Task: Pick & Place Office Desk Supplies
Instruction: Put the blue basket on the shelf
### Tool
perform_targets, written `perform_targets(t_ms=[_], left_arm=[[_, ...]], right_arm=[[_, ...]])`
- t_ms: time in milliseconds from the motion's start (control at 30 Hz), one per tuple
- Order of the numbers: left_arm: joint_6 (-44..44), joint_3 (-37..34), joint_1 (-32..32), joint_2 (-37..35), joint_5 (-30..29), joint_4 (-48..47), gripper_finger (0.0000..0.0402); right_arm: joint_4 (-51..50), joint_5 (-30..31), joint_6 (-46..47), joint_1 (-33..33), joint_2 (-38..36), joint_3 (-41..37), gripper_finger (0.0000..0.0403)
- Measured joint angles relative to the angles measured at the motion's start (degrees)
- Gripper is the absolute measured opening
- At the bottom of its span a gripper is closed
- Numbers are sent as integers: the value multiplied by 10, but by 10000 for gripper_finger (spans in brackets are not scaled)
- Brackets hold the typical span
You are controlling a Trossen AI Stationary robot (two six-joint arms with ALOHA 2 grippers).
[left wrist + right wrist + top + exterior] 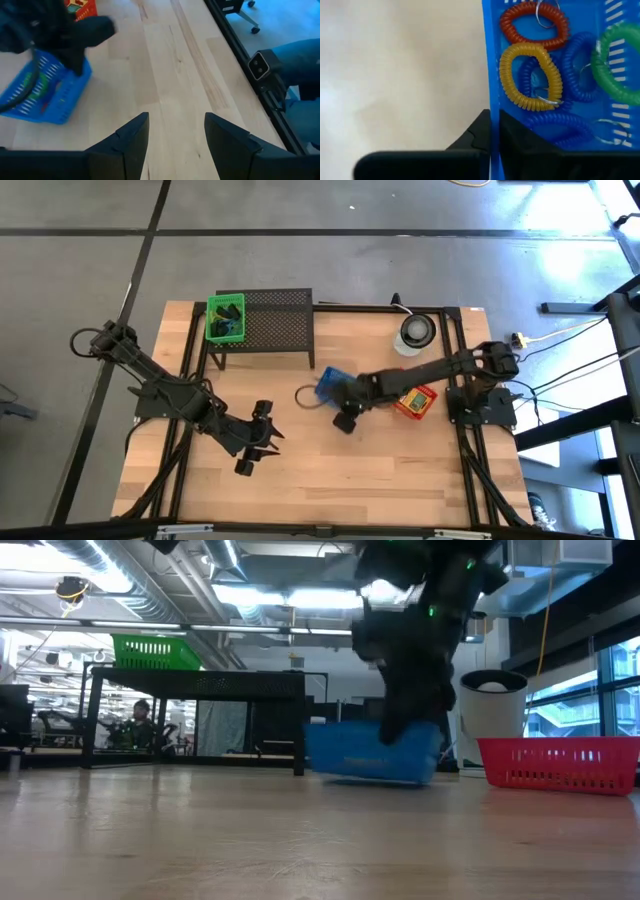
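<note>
- The blue basket (pixel 545 75) sat near the middle of the counter (pixel 350 480), holding coiled loops: a red loop (pixel 534 24), a yellow loop (pixel 530 75), blue loops (pixel 582 65) and a green loop (pixel 615 62).
- The right gripper (pixel 495 130) had its fingers pinched narrow on the basket's wall.
- A red basket (pixel 415 400) lay just beside; a green basket (pixel 226 318) stood on the black mesh rack (pixel 270 325).
- The left gripper (pixel 175 140) hovered well apart over bare counter, fingers wide.

Robotics lab in an open-plan office. Wooden table (pixel 330 470) on a black frame over grey concrete floor (pixel 300 260). Exposed ducts (pixel 120 565) and strip lights (pixel 280 595) overhead. Desks with a seated person (pixel 140 720) behind; tall windows (pixel 600 690) to one side. Loose cables (pixel 570 370) off the table edge.
</note>
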Motion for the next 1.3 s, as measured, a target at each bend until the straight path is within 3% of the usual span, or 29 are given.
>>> perform_targets(t_ms=[267,867,1000,1167,1300], left_arm=[[1,0,-3,0,0,0,186],[1,0,-3,0,0,2,186],[1,0,-3,0,0,2,186],[1,0,-3,0,0,0,186],[20,0,-3,0,0,-8,187]], right_arm=[[147,9,-20,80,0,0,21],[270,20,-135,93,71,0,34],[269,15,-136,91,69,0,67],[264,15,-136,91,69,7,136],[189,-31,-161,87,54,46,186]])
